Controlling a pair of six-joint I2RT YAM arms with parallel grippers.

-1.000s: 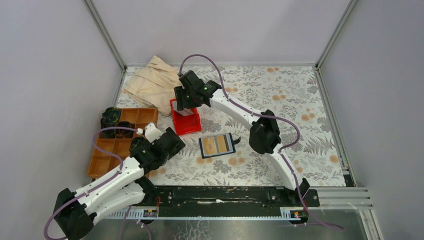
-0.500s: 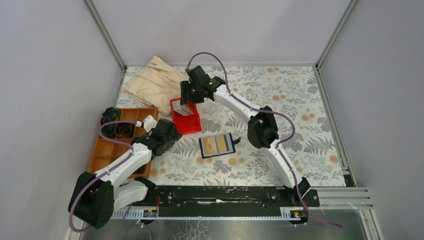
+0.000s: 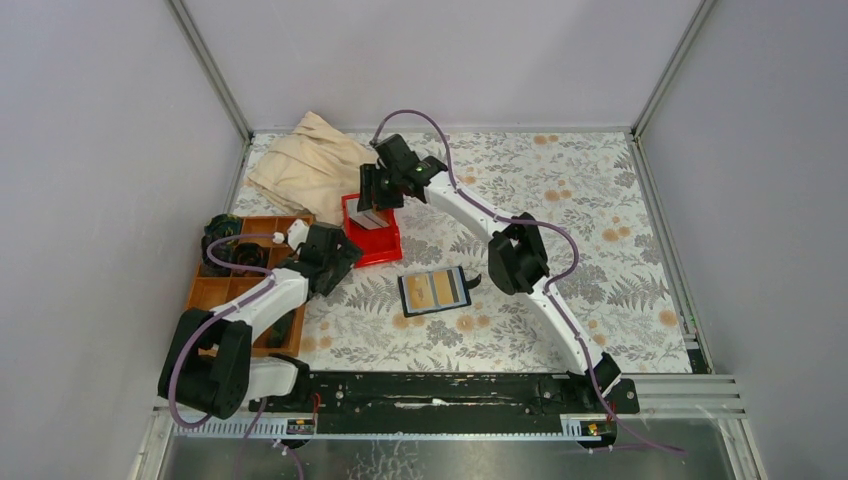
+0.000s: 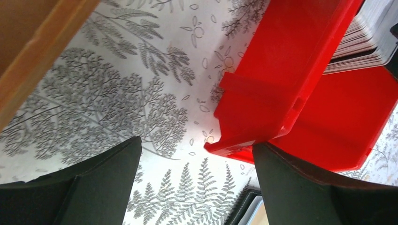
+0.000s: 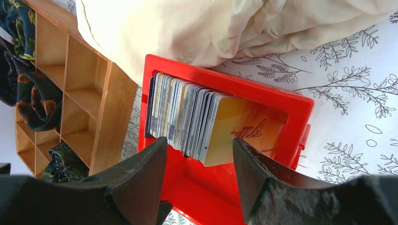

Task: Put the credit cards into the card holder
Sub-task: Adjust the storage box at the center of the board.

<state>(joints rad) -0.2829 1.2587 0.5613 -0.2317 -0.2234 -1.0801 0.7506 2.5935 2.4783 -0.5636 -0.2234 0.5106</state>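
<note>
A stack of credit cards stands on edge in a red bin, a tan card at the front. My right gripper is open and hovers just over the stack, its jaws on either side of it, holding nothing. In the top view it is above the red bin. The black card holder lies open on the table with cards in it; its corner shows in the left wrist view. My left gripper is open and empty, low beside the red bin's corner.
A brown compartment tray with dark rolled cloths stands at the left. A beige cloth lies behind the bin, touching its far rim. The tray's edge is close to my left gripper.
My left arm has swung forward toward the red bin's near corner. My right gripper has shifted slightly over the card stack and stays open.
</note>
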